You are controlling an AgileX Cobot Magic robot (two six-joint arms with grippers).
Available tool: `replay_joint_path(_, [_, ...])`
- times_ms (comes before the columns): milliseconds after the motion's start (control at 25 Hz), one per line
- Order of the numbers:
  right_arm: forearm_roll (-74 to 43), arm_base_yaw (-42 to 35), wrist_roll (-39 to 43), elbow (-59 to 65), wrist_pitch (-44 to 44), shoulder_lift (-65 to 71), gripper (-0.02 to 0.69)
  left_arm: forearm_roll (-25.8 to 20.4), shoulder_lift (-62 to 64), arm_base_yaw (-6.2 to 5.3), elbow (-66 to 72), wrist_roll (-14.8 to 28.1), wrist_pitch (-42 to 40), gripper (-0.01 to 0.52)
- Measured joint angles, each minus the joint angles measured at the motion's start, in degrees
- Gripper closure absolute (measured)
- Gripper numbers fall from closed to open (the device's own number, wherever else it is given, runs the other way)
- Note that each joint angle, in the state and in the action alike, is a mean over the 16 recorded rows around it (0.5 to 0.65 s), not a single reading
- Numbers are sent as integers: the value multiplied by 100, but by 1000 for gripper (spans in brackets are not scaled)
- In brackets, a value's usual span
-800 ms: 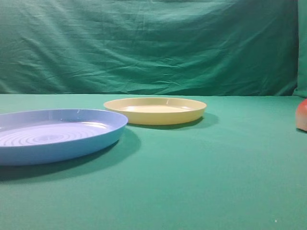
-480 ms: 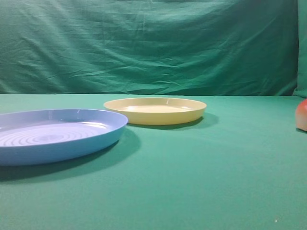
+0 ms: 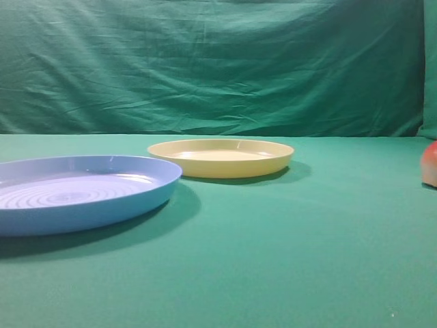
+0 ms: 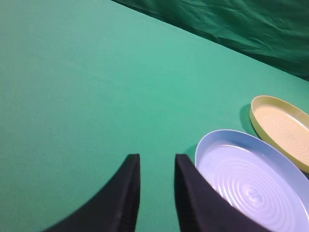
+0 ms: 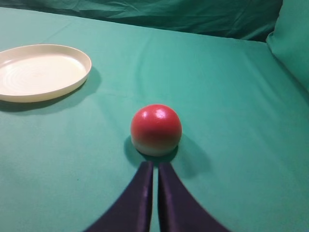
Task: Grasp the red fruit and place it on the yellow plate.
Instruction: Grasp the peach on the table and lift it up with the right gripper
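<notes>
The red fruit (image 5: 156, 129) is the reference point here, and it sits on the green cloth (image 3: 287, 260) untouched, so the grasp has not yet begun. Farthest to its left in the exterior high view lies the light-blue plate (image 3: 75, 195) with concentric rings, a distractor that the task leaves alone. The left gripper (image 4: 155, 169) hangs over bare cloth just beside that plate's near rim; its dark fingers stand a little apart with nothing between them, which suits an idle arm parked away from the fruit. Next toward the fruit is the yellow plate (image 3: 222, 157), empty and flat on the cloth, its bowl open to receive the fruit; in the right wrist view it lies up and to the left of the fruit (image 5: 41, 72), well apart from it. The fruit itself shows only as a sliver at the right edge of the exterior view (image 3: 430, 164), red above and paler below. The right gripper (image 5: 155, 166) points straight at it from just behind, fingertips nearly touching each other and holding nothing. Judging from that, the jaws must part before they can close around the fruit, and the arm is lined up straight behind this fruit.
</notes>
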Motion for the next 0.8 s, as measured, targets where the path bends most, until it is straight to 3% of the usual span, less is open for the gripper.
replay_joint_path(800, [1033,0,-364,-123,-1388,88,665,0,0,0,0,0,0,357])
